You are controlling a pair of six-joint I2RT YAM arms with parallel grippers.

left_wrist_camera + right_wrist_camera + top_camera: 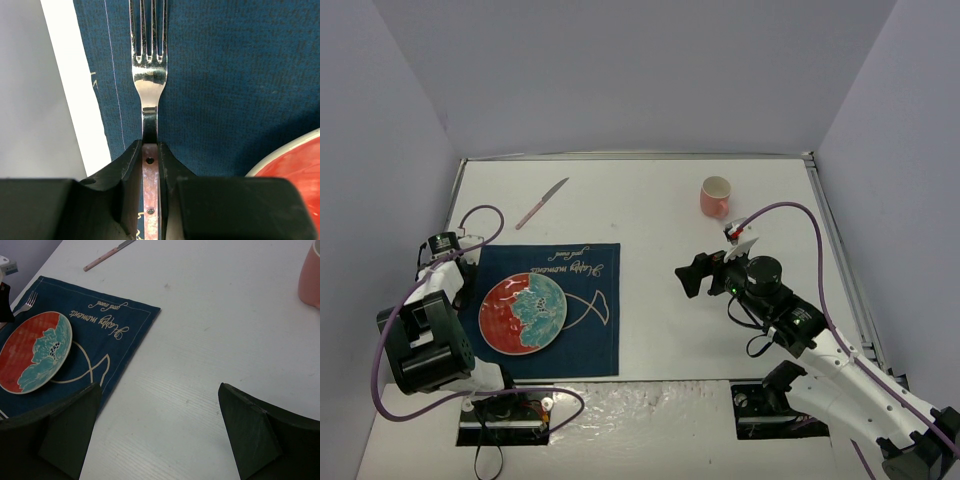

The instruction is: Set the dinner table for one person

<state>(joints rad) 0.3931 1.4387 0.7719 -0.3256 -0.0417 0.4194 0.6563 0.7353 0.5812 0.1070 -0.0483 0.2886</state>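
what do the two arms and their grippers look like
Both the left arm and right arm have white links, black joint housings and a looping purple cable. The left gripper and right gripper have chunky matte black fingers. A small red-and-white part sits on the right wrist.

This looks like a robot test room, not a home. The white table [650, 200] sits inside plain pale walls [620, 70]. A left arm [425, 340] and a right arm [820, 350] are bolted at its near edge, and purple cables [790, 207] loop about.
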